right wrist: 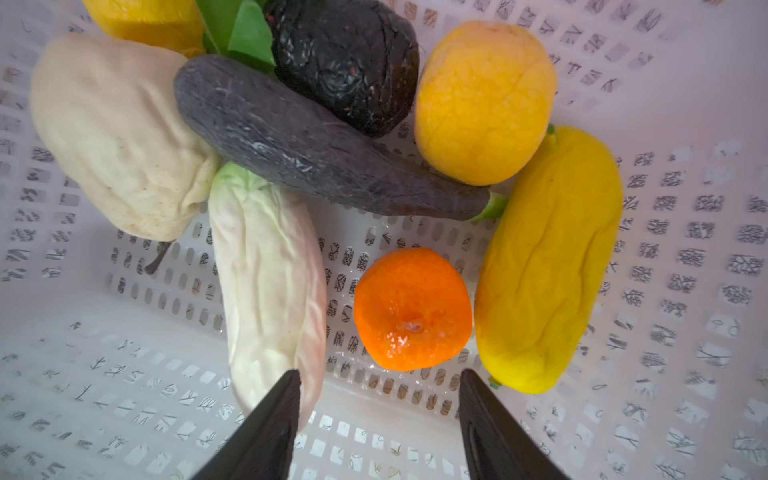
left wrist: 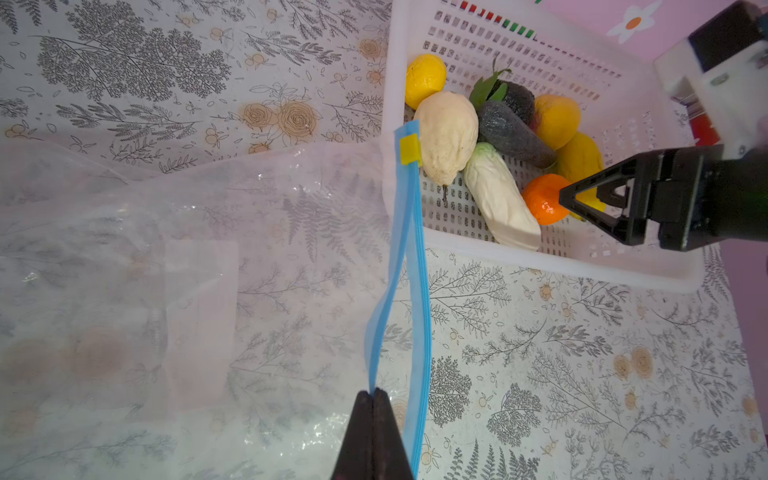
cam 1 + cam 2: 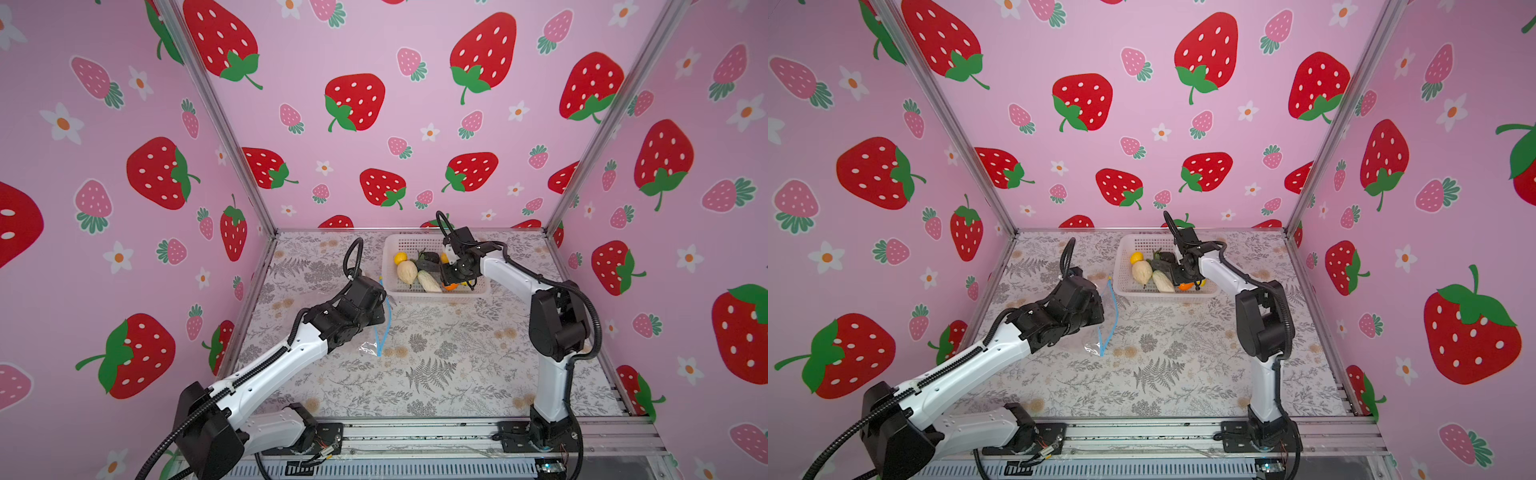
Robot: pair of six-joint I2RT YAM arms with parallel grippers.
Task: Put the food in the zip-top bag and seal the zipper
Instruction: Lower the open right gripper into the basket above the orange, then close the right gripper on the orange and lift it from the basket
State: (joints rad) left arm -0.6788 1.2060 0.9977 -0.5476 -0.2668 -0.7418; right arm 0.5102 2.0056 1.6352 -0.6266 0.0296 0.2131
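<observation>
Right gripper [image 1: 380, 374] spread, empty, poised over orange piece [image 1: 411, 309] in basket [image 2: 540, 266] w/ rest of food [image 2: 446, 137]. Left gripper [image 2: 374, 392] pinched on zipper [image 2: 409, 249] lip, zip-top bag [image 2: 166, 249] mouth parted, approx 8 o'clock from basket in both top views. Advice: centre jaws on orange, go lower, close gently, avoid white veg [image 1: 270, 291].

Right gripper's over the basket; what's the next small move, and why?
Probably lower the right gripper slightly and close on the orange: its open jaws frame that fruit, it holds nothing, and the left gripper pinches the zipper, with the bag mouth parted.
</observation>
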